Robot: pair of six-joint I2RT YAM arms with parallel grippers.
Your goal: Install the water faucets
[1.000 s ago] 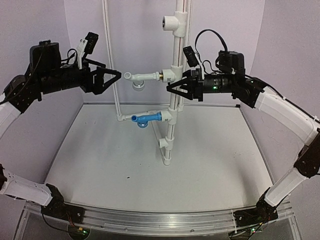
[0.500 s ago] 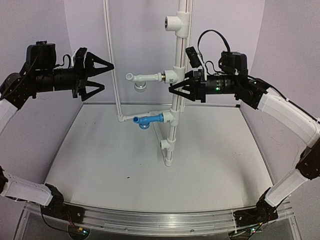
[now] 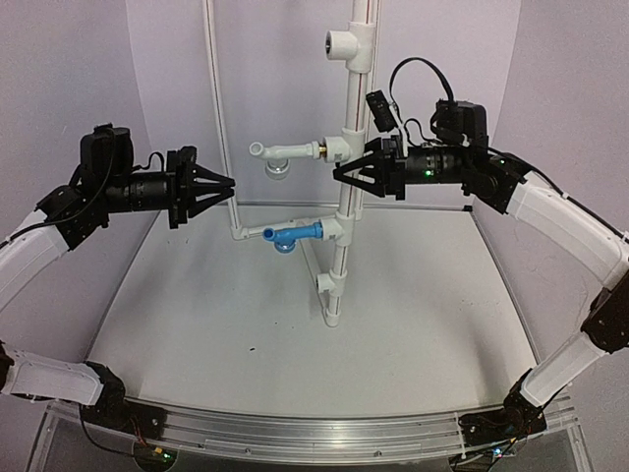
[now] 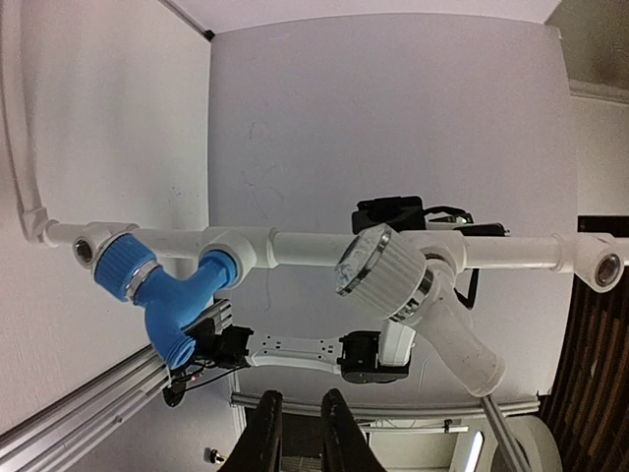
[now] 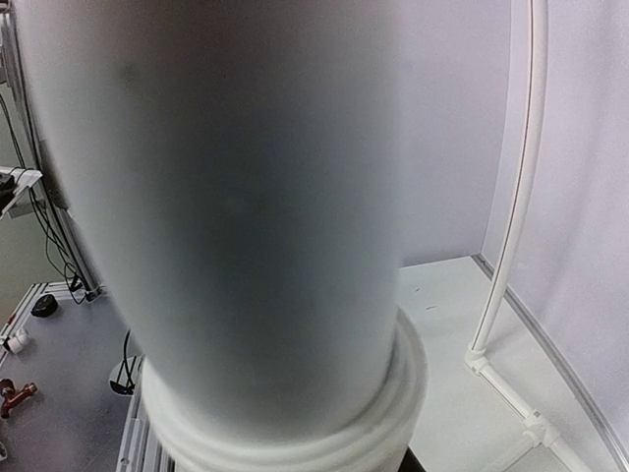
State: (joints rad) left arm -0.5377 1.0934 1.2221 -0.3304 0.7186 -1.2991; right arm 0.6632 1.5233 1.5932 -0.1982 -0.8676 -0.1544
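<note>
Presently, both faucets are seen mounted on the upright pipe (image 3: 340, 258): the white faucet (image 3: 285, 150) is set in the upper side fitting (image 3: 339, 147) and the blue faucet (image 3: 293, 234) in the lower side fitting (image 3: 334, 228), both pointed leftward. The left gripper (image 3: 228, 185) is held in the air left of them, level between the 2 and touching neither. Its fingers (image 4: 267, 433) are drawn almost together, with nothing between them. The right gripper (image 3: 340, 175) is placed at the pipe just below the upper side fitting. Whether it is clamped cannot be told, as its wrist view is filled by the blurred pipe.
</note>
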